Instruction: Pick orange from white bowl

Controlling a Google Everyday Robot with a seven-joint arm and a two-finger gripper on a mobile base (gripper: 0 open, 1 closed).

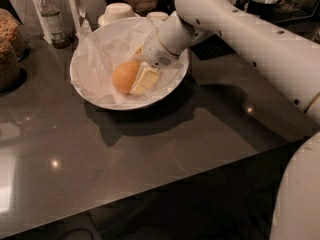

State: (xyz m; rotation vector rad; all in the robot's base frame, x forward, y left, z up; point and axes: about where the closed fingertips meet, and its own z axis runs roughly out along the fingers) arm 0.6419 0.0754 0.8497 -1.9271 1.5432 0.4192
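Eyes on the bowl point(170, 86) now: big, white, paper-lined, sitting toward 11 o'clock on the dark tabletop point(150, 159). The orange point(125, 76) is inside it, a little to the 7 o'clock side of the bowl's middle, resting on the crumpled paper point(100, 54).

My tool point(144, 79) is down in the bowl, right against the orange at its 3 o'clock, with the arm point(240, 29) reaching in from 2 o'clock. Whether the tool is open or has closed on the fruit, I cannot tell from here.

Handling, as I judge it: firm, round, a bit of weight, and dimpled skin that should give some bite. Round means it can roll or squirt out of an off-centre squeeze, and loose paper underneath won't hold it steady. I'd want to take it across its widest part, level, with moderate pressure so it doesn't bruise.

Count: one orange, one big bowl. At the bowl's 12 o'clock, two small upturned bowls point(117, 11). One bottle point(50, 19) at 10 o'clock. At the 9 o'clock edge, what looks like two jars point(7, 49), partly cut off.
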